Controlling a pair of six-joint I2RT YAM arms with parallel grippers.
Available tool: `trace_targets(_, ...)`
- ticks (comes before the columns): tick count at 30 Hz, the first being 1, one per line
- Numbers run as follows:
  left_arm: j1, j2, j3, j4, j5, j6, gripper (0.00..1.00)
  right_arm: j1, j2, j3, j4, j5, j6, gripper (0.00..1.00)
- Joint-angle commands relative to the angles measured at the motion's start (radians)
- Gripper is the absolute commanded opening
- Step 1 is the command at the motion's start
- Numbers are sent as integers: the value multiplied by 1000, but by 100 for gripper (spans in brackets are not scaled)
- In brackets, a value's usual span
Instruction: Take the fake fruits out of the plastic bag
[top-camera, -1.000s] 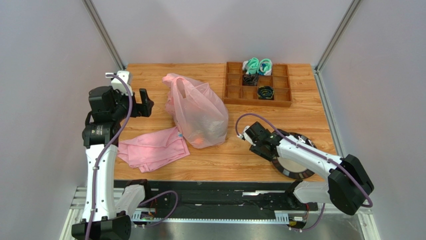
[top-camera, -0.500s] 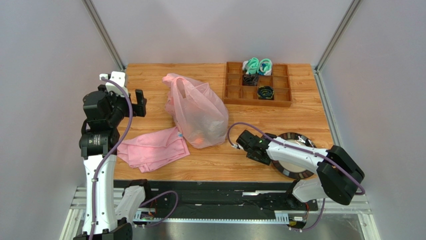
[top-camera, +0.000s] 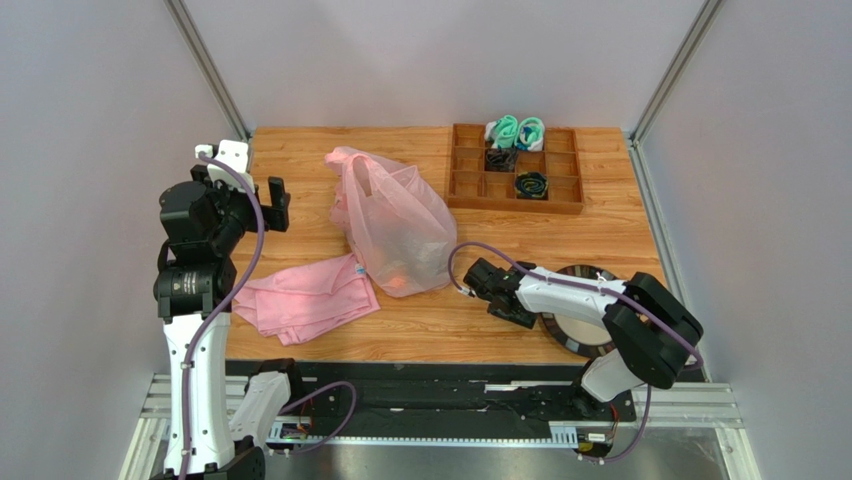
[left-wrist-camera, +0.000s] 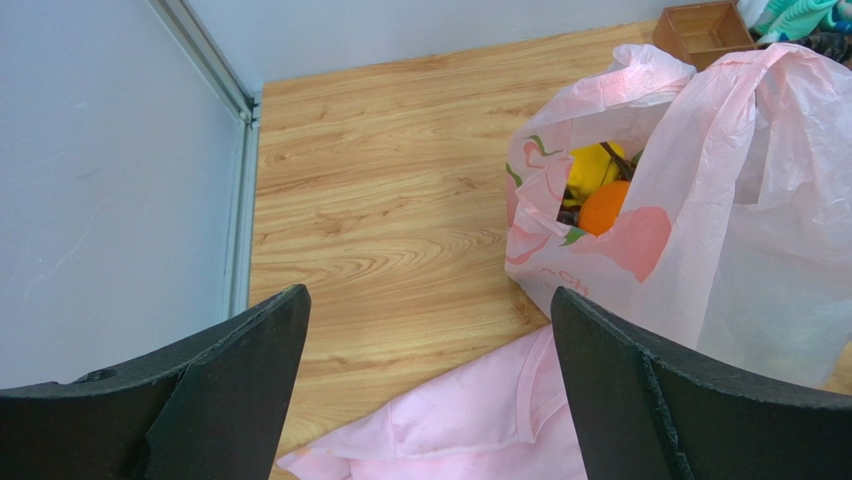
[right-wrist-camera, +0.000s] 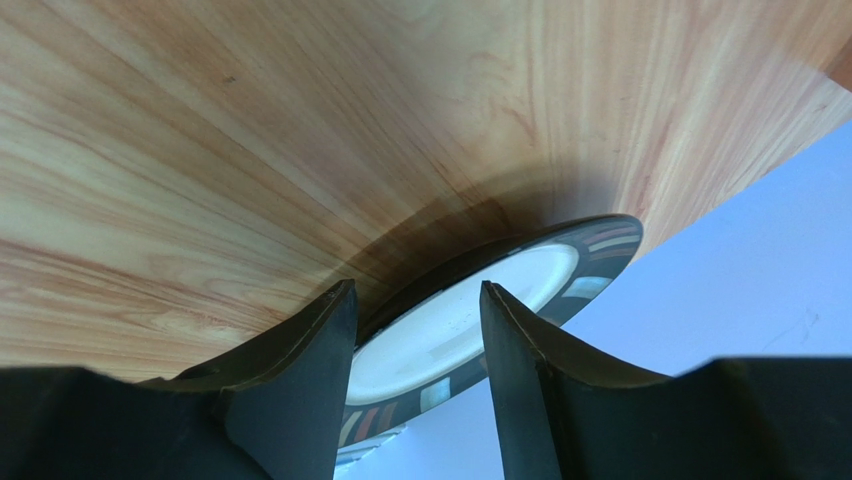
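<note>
The translucent pink plastic bag (top-camera: 395, 222) stands in the middle of the table with its mouth open to the left. In the left wrist view, the bag (left-wrist-camera: 740, 200) shows an orange (left-wrist-camera: 603, 207) and a yellow lemon (left-wrist-camera: 590, 165) inside its mouth. An orange shape (top-camera: 400, 283) shows through the bag's base. The other fruits are hidden. My left gripper (top-camera: 274, 196) (left-wrist-camera: 430, 295) is open and empty, raised to the left of the bag. My right gripper (top-camera: 512, 308) (right-wrist-camera: 415, 290) is open and empty, low over the table just right of the bag's base.
A folded pink cloth (top-camera: 305, 297) (left-wrist-camera: 480, 420) lies at the front left of the bag. A wooden tray (top-camera: 515, 180) with teal and black items stands at the back right. A round dark-rimmed plate (top-camera: 575, 342) (right-wrist-camera: 480, 300) lies under the right forearm.
My left gripper has risen a little. My right gripper has stayed nearly in place as the arm folded in. The bag has not moved.
</note>
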Motion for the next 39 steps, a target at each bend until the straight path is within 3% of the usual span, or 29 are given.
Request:
trace_targets(1, 1, -28, 22, 3, -8, 27, 99, -3, 31, 7, 21, 35, 17, 52)
trace_targets(8, -4, -36, 18, -9, -60, 59, 99, -3, 4, -48, 27, 100, 23, 49)
trace_targets(10, -10, -30, 19, -6, -66, 66, 99, -5, 4, -85, 38, 121, 14, 37)
trace_targets(12, -13, -26, 19, 0, -71, 70, 99, -10, 11, -94, 66, 129, 1, 12)
trace_targets(14, -13, -26, 16, 11, -73, 67, 99, -17, 23, -77, 102, 139, 3, 0)
trace_targets(21, -16, -30, 13, 5, -65, 33, 99, 15, 80, 59, 165, 87, 24, 0)
trace_targets(31, -30, -49, 13, -6, -68, 73, 99, 253, -39, 108, 104, -44, 138, 0)
trace_targets(34, -30, -60, 12, -10, -68, 75, 99, 224, -71, 113, 153, 94, 150, 0)
trace_targets(35, -31, -60, 10, -10, -68, 76, 99, 198, -75, 127, 155, 104, 156, 5)
trace_targets(36, -31, -62, 7, -16, -65, 73, 99, 137, -72, 140, 153, 98, 159, 17)
trace_targets(37, -33, -63, 5, -18, -63, 72, 99, 107, -55, 169, 133, 60, 161, 45)
trace_targets(39, -31, -66, 2, -23, -48, 66, 99, 51, -36, 165, 135, 34, 126, 66)
